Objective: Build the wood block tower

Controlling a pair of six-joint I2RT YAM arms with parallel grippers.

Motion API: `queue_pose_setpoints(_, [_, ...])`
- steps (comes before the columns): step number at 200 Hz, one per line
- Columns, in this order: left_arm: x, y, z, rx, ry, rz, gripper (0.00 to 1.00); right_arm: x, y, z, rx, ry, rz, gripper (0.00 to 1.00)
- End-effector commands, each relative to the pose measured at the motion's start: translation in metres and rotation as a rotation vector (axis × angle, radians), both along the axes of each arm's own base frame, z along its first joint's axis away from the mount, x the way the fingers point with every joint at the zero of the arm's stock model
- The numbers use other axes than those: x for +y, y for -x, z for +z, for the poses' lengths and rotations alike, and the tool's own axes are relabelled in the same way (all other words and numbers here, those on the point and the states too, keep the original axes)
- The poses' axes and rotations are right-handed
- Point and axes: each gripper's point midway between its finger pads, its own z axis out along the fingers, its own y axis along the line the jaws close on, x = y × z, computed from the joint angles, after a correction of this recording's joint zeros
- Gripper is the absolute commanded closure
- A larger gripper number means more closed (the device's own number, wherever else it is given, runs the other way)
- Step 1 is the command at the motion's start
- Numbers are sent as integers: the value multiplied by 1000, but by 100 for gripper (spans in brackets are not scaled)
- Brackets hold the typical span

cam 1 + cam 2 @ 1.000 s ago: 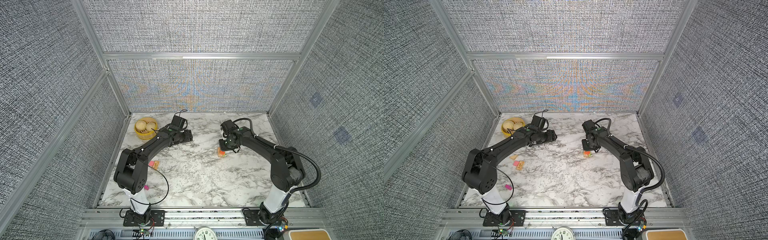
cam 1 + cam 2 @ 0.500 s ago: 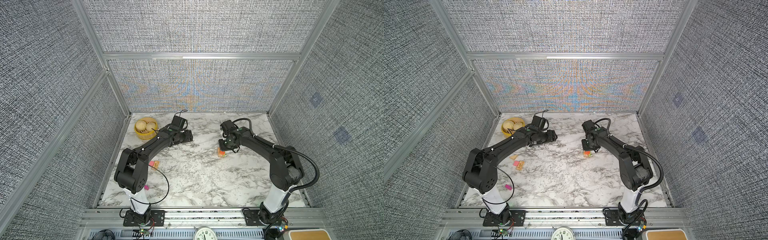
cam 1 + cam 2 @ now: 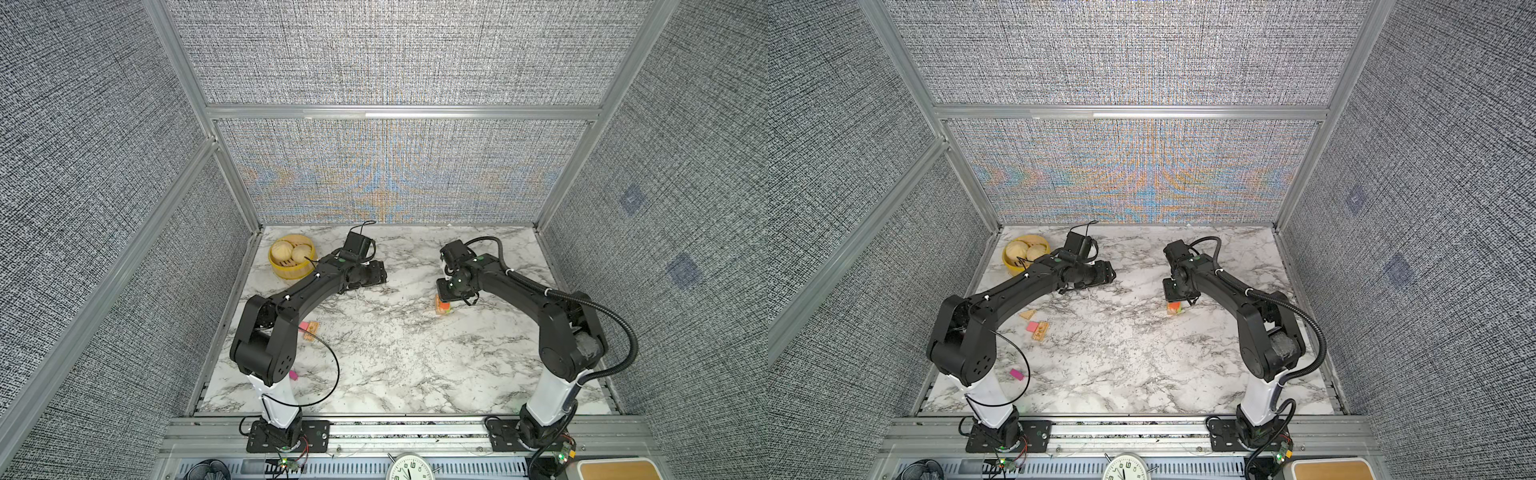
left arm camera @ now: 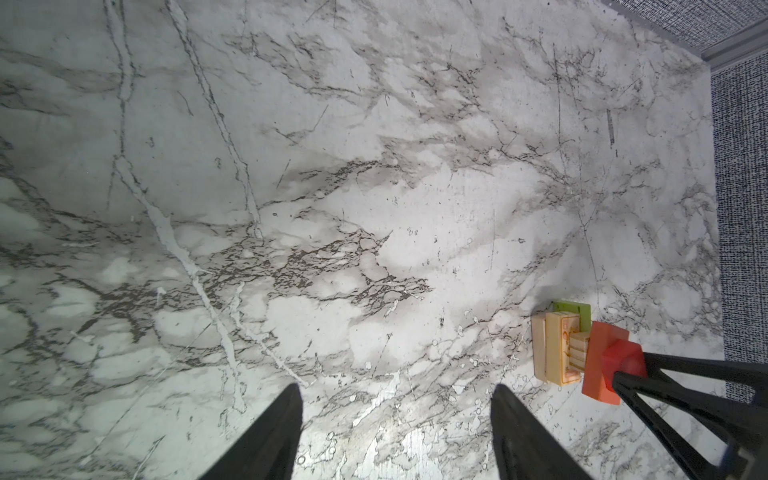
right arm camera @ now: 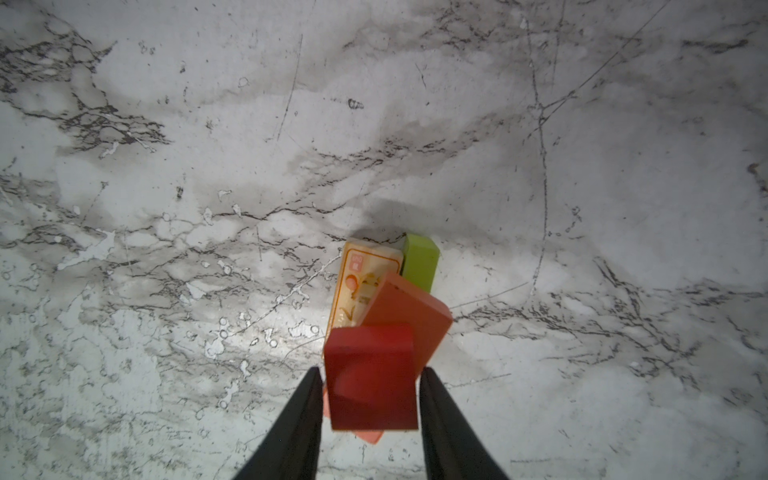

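Our right tool (image 5: pixel 372 370) straddles the red block (image 5: pixel 370 395), jaws slightly parted and gripping nothing, as it rests atop the tower (image 5: pixel 409 316) on the table (image 5: pixel 166 124), right of centre; we judge release underway, next a straight lift without nudging it.

My wood-block tower (image 3: pixel 443 307) stands right of centre on the marble tabletop (image 3: pixel 395 353); the yellow bamboo steamer (image 3: pixel 291 272) (buns (image 3: pixel 302 252) inside) fills its far-left corner.

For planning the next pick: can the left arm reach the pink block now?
Probably yes: the pink block lies uncovered beside the left arm; its open, empty end effector need only fold back.
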Motion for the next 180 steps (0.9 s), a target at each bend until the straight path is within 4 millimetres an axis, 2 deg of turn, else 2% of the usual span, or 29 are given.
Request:
queue_pose_setpoints(1, [1, -2, 5, -17, -9, -8, 27, -1, 0, 3, -1, 4, -4, 58])
queue_pose_setpoints(66, [15, 9, 13, -9, -44, 4, 28, 1, 0, 25, -65, -32, 12, 54])
queue_pose_setpoints(89, [32, 14, 7, 27, -88, 55, 30, 8, -3, 38, -118, -89, 20, 53])
queue_pose_setpoints(134, [67, 31, -3, 64, -163, 144, 30, 44, -20, 66, -210, -193, 95, 54])
queue_pose_setpoints(180, [115, 51, -15, 112, -184, 279, 29, 91, -39, 74, -224, -261, 178, 53])
